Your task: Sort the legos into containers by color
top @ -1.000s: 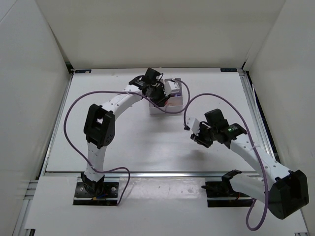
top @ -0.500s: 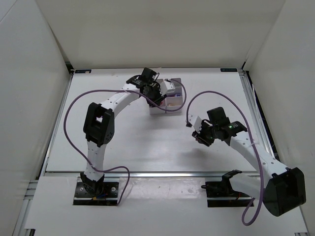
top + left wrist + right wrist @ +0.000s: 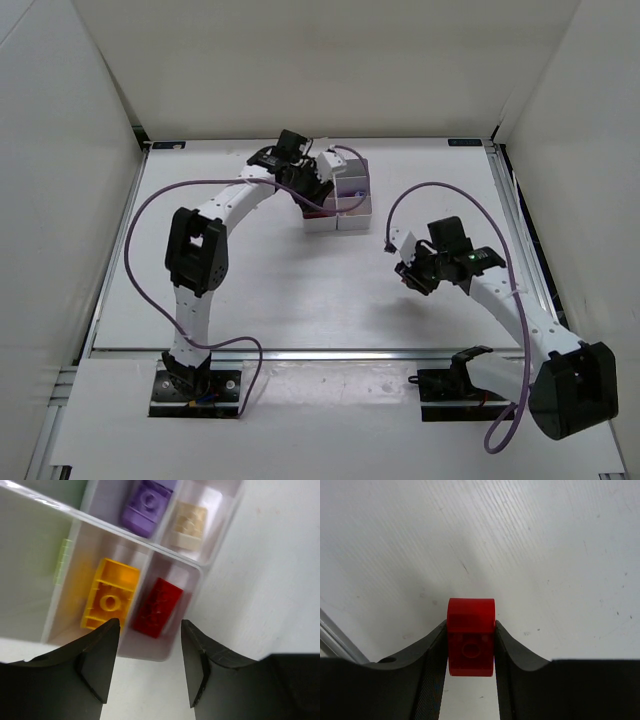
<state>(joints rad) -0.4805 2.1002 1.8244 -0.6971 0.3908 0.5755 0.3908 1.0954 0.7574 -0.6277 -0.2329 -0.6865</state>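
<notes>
Left gripper (image 3: 149,629), jaws newly parted and empty, is hovering over the containers (image 3: 197,570), a red brick (image 3: 157,607) apparently just dropped inside. Right of the containers, the right gripper (image 3: 470,627) is clamping a second red brick (image 3: 470,642) in its jaws, next to sort.

No readable text, label, brand, number or sign is showing anywhere in these views, neither on the legos (image 3: 110,600), nor on the containers (image 3: 198,568), nor on the tabletop (image 3: 250,290).
</notes>
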